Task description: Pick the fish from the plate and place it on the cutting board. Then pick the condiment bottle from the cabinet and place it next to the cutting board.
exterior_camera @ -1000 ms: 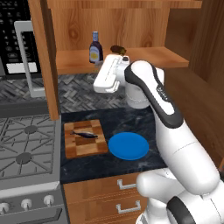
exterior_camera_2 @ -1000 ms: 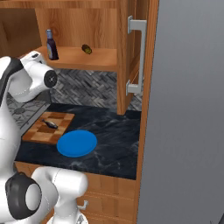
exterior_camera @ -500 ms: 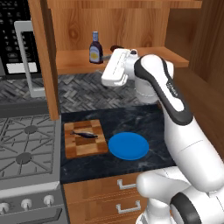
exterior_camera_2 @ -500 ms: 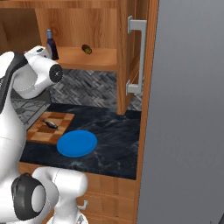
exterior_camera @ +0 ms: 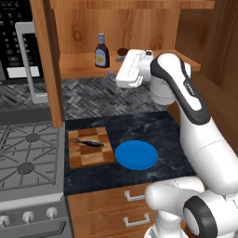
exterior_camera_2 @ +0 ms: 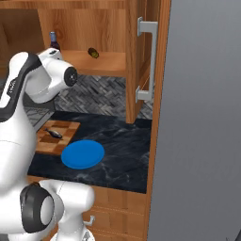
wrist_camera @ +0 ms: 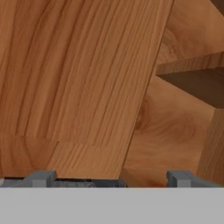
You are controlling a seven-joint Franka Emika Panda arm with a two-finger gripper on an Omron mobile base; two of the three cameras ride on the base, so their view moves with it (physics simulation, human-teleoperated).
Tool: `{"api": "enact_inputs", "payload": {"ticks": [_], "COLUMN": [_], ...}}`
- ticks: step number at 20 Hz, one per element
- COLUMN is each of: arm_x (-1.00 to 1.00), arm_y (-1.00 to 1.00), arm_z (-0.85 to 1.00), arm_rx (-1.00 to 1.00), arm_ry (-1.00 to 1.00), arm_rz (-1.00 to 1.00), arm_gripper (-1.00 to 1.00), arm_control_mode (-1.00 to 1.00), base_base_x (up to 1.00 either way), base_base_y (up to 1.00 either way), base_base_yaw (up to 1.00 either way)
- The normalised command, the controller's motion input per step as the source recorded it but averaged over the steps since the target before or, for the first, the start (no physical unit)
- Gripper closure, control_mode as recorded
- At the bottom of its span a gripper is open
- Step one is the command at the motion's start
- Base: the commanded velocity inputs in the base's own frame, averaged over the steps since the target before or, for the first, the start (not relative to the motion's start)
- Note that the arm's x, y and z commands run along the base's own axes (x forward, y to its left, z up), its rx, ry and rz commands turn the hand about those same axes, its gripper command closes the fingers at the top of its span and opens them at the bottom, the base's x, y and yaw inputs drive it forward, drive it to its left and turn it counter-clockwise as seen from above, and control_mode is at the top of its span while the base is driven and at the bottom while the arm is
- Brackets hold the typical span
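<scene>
Fish: small, slender, dark grey-blue; lies flat on the cutting board, a rectangular wooden slab chequered in light and dark brown blocks. The board rests on a dark marbled counter, just beside the stove.

Plate: flat, round, bright blue, smooth; sits on the counter just right of the board, nothing on it.

Bottle: small, dark brown-purple, narrow neck, blue cap, yellowish-blue label; stands upright on the open shelf of the cabinet, light brown wood with clear grain. A stubby dark item lies on the same shelf, to the bottle's right.

Gripper: two small dark fingertips stand wide apart with nothing between them; open, holding nothing. It faces grained cabinet wood at close range.

Arm: white with dark joints; its hand is raised to shelf height, to the right of the bottle and apart from it.

Views compared: the left base view gives the bottle's label and the fish's outline plainly. In the right base view the arm covers most of the bottle, but the stubby item lies in full sight with a yellowish end, and a tall grey panel and a cabinet door with a pale handle appear. The hand view gives wood grain and a shelf edge.
</scene>
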Motion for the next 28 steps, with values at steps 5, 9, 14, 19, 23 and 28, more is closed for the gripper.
{"api": "enact_inputs", "payload": {"ticks": [5, 9, 14, 19, 23, 28], "arm_x": [0.34, 0.34, 0.21, 0.01, 0.0, 0.0], "arm_y": [-0.21, -0.23, -0.17, -0.02, 0.0, 0.0], "arm_z": [-0.01, 0.0, 0.0, 0.16, 0.26, 0.2], "arm_rx": [0.0, 0.0, 0.0, 0.0, 0.0, 0.0], "arm_ry": [0.0, 0.0, 0.0, 0.0, 0.0, 0.0], "arm_rz": [-0.02, -0.04, -0.02, 0.0, 0.0, 0.0], "arm_gripper": [-1.0, -1.0, -1.0, -1.0, -1.0, -1.0], "arm_control_mode": [-1.0, -1.0, -1.0, -1.0, -1.0, -1.0], "base_base_x": [0.0, 0.0, 0.0, 0.0, 0.0, 0.0], "base_base_y": [0.0, 0.0, 0.0, 0.0, 0.0, 0.0], "base_base_yaw": [0.0, 0.0, 0.0, 0.0, 0.0, 0.0]}}
